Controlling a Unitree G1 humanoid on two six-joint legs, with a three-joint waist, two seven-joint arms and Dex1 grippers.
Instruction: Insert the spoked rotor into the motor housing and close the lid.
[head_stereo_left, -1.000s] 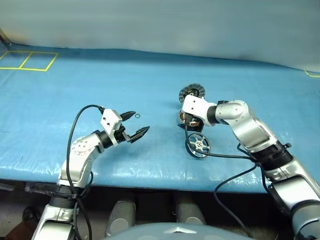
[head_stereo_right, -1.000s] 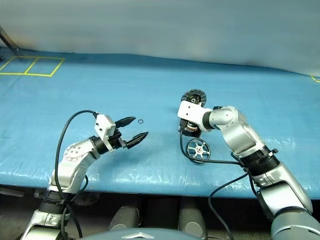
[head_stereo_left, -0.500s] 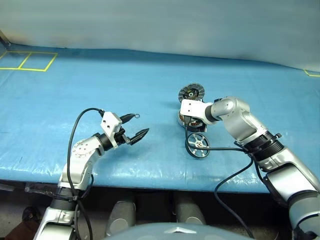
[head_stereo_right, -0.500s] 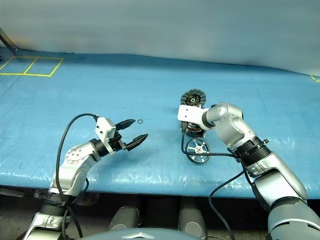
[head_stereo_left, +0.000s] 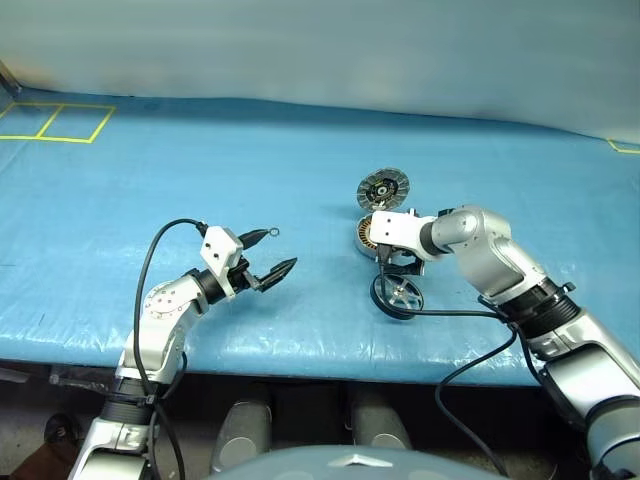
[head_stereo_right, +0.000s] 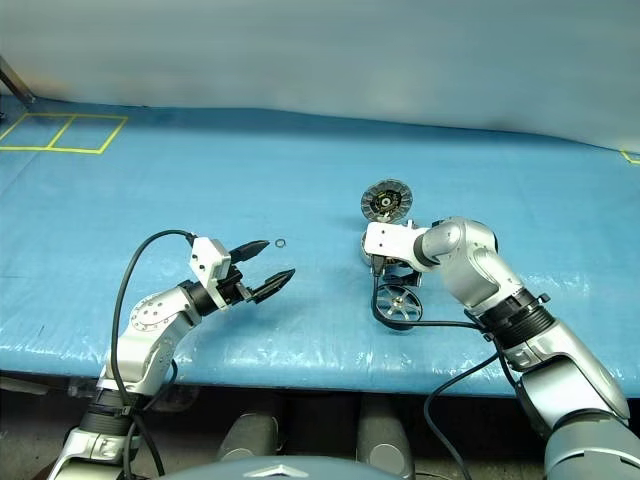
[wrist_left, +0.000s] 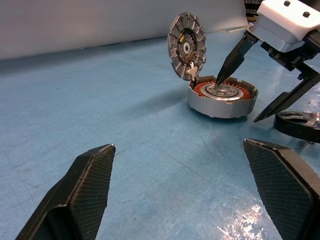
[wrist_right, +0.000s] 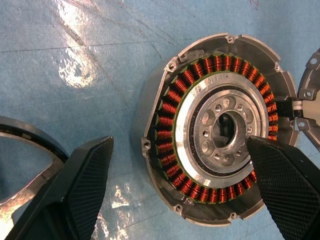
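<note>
The motor housing (wrist_right: 171, 109), a silver cup with copper windings, lies on the blue table. Its lid (head_stereo_left: 383, 187) stands upright and open at the housing's far edge, striped rim facing me. The spoked rotor (head_stereo_left: 398, 295), a black-rimmed wheel, lies flat just in front of the housing. My right gripper (wrist_left: 237, 101) hangs open and tilted down over the housing. One of its fingers points at the silver centre and the other reaches down between housing and rotor; it holds nothing. My left gripper (head_stereo_left: 280, 248) hovers open and empty well to the left, pointing toward the housing.
A tiny black ring (head_stereo_left: 275, 232) lies on the table beside the left gripper's far fingertip. The right arm's black cable (head_stereo_left: 450, 313) loops past the rotor. Yellow tape squares (head_stereo_left: 60, 122) mark the far left corner. The table's front edge (head_stereo_left: 320, 372) runs close below the rotor.
My right gripper has shifted slightly toward the near right and tipped more steeply over the housing, uncovering more of the lid. The left gripper has stayed still.
</note>
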